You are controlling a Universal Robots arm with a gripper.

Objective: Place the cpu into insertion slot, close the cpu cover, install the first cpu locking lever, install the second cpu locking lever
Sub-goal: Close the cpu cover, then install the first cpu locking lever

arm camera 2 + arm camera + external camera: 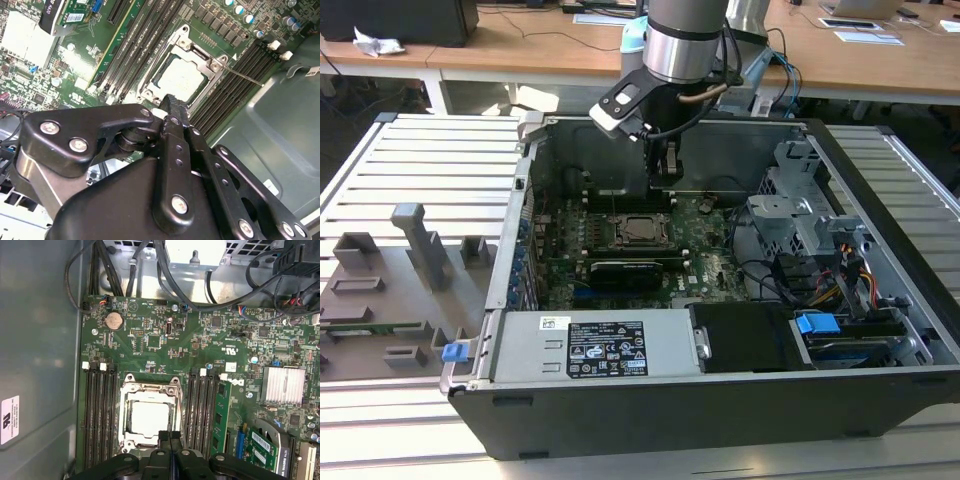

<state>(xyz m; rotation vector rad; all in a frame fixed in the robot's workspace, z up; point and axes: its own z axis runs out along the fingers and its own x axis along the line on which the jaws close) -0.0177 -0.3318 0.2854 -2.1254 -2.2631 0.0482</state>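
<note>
your black two-finger gripper [170,436] hangs just above one edge of the socket. its fingers are pressed together with nothing between them. the small flat square silver-grey cpu [148,419] sits in the square metal-rimmed insertion slot [121,442] on the green circuit board [150,325]. the thin silvery metal cpu cover [148,384] looks to lie flat around it.

watch the clearance. the tips are very near the chip's edge, so a descent slightly off line could land them on the cpu's top or on the cover frame and scrape it. a sideways slip could knock the long narrow black memory slots [100,410] just beside the socket.

in the second wrist view a thin metal lever rod [245,77] reaches out over those slots and looks unlatched to me. it is likely springy, so it may skid off the closed tips, snap back and let the cover lift.

as for writing, there is a white sticker with black print [10,419] on the grey case wall. a black label with white marks [607,350] sits on the silver power supply box. the board carries small white legends. i leave all of it unread.
</note>
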